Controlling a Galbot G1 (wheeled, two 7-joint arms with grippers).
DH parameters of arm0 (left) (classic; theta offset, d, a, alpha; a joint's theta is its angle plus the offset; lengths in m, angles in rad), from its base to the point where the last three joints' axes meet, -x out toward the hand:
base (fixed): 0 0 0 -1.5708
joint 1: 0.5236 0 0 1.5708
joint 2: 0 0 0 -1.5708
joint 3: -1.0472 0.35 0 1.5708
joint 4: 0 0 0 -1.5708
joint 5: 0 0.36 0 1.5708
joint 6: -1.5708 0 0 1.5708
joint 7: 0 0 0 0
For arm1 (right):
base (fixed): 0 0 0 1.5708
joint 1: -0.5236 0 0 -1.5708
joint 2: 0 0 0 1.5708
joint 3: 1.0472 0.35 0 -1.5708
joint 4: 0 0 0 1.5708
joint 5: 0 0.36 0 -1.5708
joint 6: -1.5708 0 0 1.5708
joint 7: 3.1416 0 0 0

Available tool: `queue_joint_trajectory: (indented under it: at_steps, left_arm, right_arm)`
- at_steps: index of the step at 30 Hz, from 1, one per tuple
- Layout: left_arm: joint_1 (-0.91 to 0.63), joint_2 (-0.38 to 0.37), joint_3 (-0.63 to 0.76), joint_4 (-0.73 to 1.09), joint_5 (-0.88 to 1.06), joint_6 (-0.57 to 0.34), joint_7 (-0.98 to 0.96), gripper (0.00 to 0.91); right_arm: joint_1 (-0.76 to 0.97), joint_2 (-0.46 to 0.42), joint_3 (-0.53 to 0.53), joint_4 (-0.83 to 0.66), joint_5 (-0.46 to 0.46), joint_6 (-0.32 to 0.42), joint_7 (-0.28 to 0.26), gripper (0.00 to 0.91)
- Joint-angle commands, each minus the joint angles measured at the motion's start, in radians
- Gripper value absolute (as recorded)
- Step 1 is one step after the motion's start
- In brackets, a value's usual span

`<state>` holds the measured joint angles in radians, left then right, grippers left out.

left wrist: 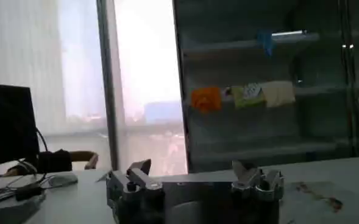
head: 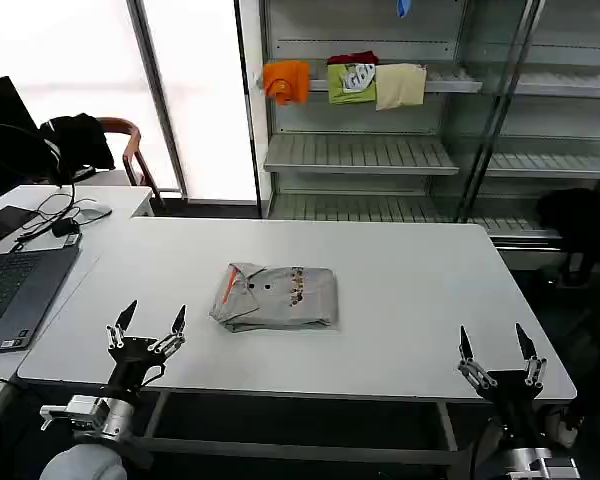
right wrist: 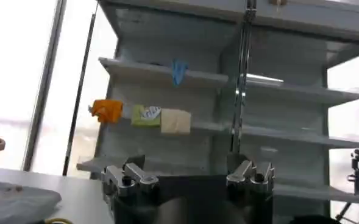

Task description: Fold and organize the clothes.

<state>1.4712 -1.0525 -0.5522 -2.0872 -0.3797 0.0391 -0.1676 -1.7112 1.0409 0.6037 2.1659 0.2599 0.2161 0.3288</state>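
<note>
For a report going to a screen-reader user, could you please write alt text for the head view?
A folded light grey shirt with an orange-lined collar lies near the middle of a white table. The left tool and right tool hover open at the table's near edge, apart from the shirt. A laptop sits to the left, shelves with coloured clothes behind.

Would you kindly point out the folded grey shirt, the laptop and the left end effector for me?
Folded grey shirt [head: 276, 296], head view, middle of the folded body.
Laptop [head: 12, 290], head view, on its keyboard.
Left end effector [head: 151, 320], head view, midway between its open fingertips.
</note>
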Motion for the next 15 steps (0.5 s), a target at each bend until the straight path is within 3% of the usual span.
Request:
queue_joint_trajectory:
  at_steps: [1, 3, 15]
  left_arm:
    - [0.026, -0.015, -0.005, 0.011, 0.010, -0.025, 0.020, 0.907]
    - [0.027, -0.022, -0.004, 0.012, 0.010, -0.020, 0.022, 0.907]
    - [0.026, 0.007, -0.042, -0.015, -0.024, 0.021, 0.029, 0.907]
  right_arm:
    - [-0.048, -0.015, 0.032, 0.022, 0.009, -0.012, -0.004, 0.907]
    - [-0.054, -0.027, 0.032, 0.027, 0.017, -0.051, -0.007, 0.907]
    - [-0.041, -0.042, 0.015, 0.041, 0.016, -0.072, -0.019, 0.907]
